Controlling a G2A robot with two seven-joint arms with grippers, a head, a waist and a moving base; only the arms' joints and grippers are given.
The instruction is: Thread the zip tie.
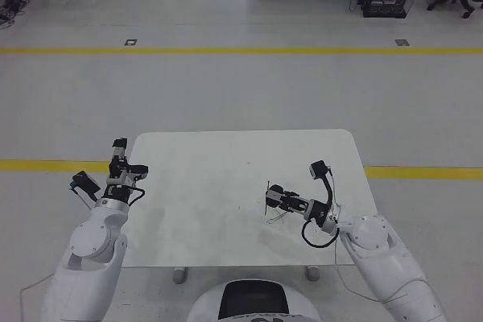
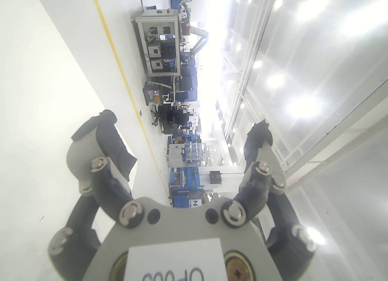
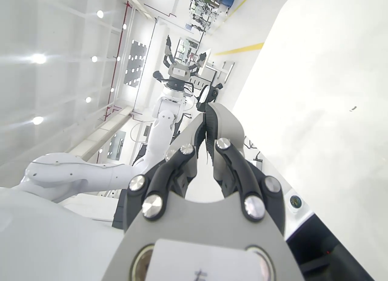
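Observation:
A thin black zip tie [image 1: 267, 197] stands roughly upright above the right half of the white table [image 1: 225, 161], pinched in my right gripper [image 1: 273, 196]. In the right wrist view the right gripper [image 3: 206, 110] is shut on the zip tie [image 3: 205, 95], whose end curls into a small loop just past the fingertips. A strand of it runs back between the fingers. My left gripper [image 1: 130, 159] sits over the table's left edge, far from the tie. It is open [image 2: 182, 133] with nothing between its fingers, and points level out into the room.
The table [image 3: 318, 67] carries nothing else that I can see. A small dark speck [image 3: 352, 108] lies on its surface. The left arm's open gripper [image 3: 182, 62] shows far off in the right wrist view. A yellow floor line [image 1: 241, 51] runs behind the table.

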